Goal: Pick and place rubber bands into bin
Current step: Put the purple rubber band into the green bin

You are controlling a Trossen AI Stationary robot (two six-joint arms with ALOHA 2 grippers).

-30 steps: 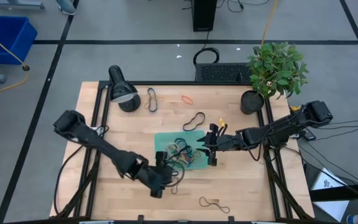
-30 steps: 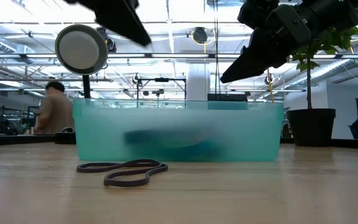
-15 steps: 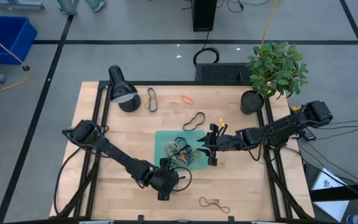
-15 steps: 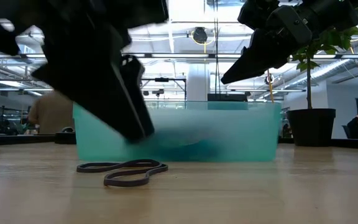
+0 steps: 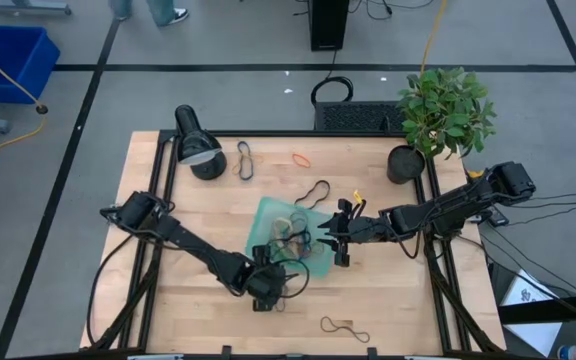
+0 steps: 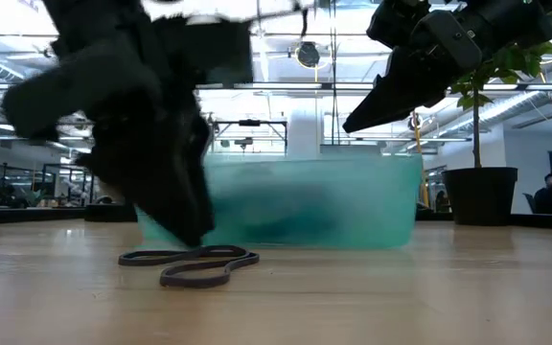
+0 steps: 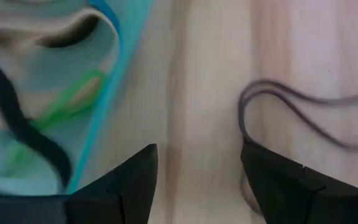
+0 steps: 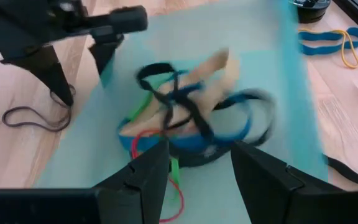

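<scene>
The teal bin [image 5: 268,215] lies askew at mid-table, holding several rubber bands [image 8: 185,118] in black, blue, green, tan and red. My left gripper [image 7: 197,149] is open and points steeply down at the bin's near side [image 5: 266,285]. A dark rubber band [image 7: 303,118] lies flat on the wood beside one of its fingers, and shows in the low view as the dark band [image 6: 190,265]. My right gripper [image 8: 199,149] is open and hangs above the bin's right end [image 5: 340,240], holding nothing. My left gripper comes slanting down from the near-left side. One finger [image 7: 126,186] stands at the bin's near wall [image 7: 104,134], from outside. The finger hides the spot where they meet, so I cannot tell whether it presses the wall. The bin rests flat on the table.
Loose bands lie on the wood: a black one [image 5: 244,160] and an orange one [image 5: 300,158] at the far side, a black one [image 5: 313,193], a blue-yellow one [image 5: 356,200], and one near the front edge [image 5: 344,327]. A lamp [image 5: 196,145] and a potted plant [image 5: 443,110] stand at the back.
My left gripper has come down toward the table at the bin's near side and tipped steeper. The bin has turned askew on the table, its left end swung toward the far edge, and the bands inside have shifted with it.
</scene>
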